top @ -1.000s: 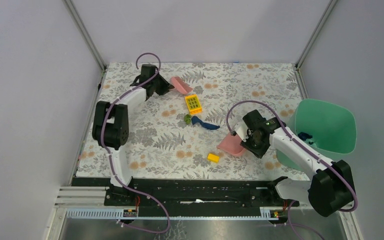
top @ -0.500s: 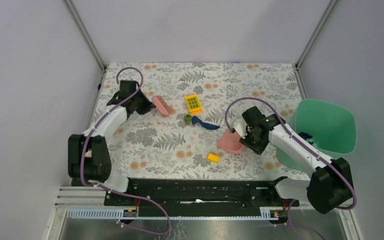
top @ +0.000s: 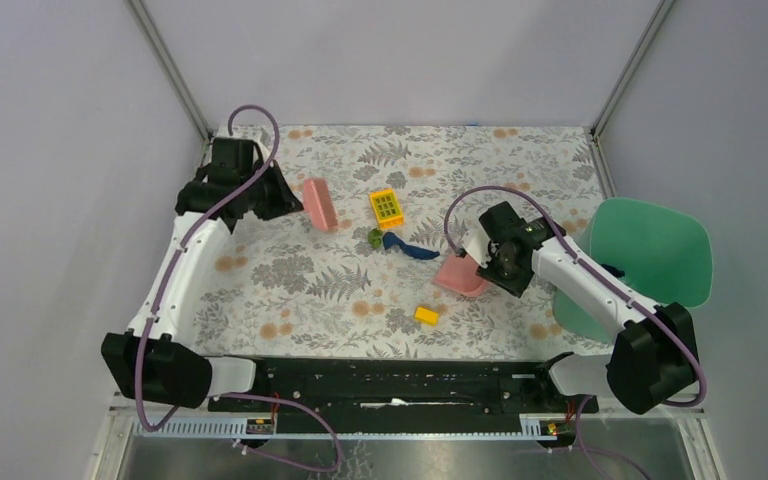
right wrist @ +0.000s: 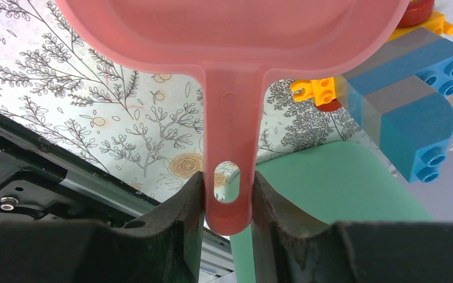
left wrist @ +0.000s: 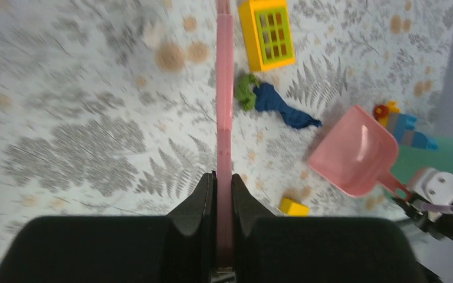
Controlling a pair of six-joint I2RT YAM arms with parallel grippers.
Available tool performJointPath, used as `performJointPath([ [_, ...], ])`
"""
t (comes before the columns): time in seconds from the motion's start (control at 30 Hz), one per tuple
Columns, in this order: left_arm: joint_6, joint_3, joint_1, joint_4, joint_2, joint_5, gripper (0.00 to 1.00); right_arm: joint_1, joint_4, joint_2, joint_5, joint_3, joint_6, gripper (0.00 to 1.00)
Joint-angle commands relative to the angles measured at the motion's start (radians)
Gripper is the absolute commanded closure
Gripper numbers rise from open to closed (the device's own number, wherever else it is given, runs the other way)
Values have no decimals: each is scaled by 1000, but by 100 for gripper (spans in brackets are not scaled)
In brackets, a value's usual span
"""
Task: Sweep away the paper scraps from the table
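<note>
A dark blue paper scrap [top: 412, 248] lies mid-table beside a small green crumpled bit [top: 374, 238]; both show in the left wrist view, the blue scrap [left wrist: 283, 107] next to the green bit [left wrist: 246, 92]. My left gripper [top: 278, 200] is shut on the pink brush [top: 317, 203], left of the scraps; the brush [left wrist: 225, 106] runs straight out from my fingers. My right gripper [top: 488, 262] is shut on the handle of the pink dustpan [top: 459, 275], right of the blue scrap. The handle [right wrist: 229, 147] sits between the jaws. The floral table [top: 290, 280] lies under all.
A yellow grid block [top: 387, 208] sits behind the scraps and a small yellow block [top: 426, 316] near the front. The green tray [top: 660, 250] stands at the right edge. Blue and grey blocks [right wrist: 413, 112] lie by the tray [right wrist: 330, 188].
My left arm has swung left and nearer with the brush, which turned from lying across to pointing front-to-back. My right gripper has carried the dustpan slightly farther from the front edge.
</note>
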Motion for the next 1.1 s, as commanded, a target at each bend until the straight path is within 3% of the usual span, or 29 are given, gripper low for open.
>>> performJointPath([
  [0.0,186,181,-77,-160,87,-348,100,8,-35,8,44,47,-26,100],
  [0.13,284,256,-177,-188,190,-639,100,8,-53,-8,40,40,-49,100],
  [0.43,517,388,-327,-120,473,-969,98,8,-78,30,5,22,-85,100],
  [0.63,601,474,-400,-125,699,-939,97,8,-61,73,19,24,-118,100],
  [0.73,590,531,-420,-179,784,-827,98,8,-55,108,22,47,-117,100],
  [1.07,442,498,-567,-348,737,-653,99,8,-33,172,7,106,-116,100],
])
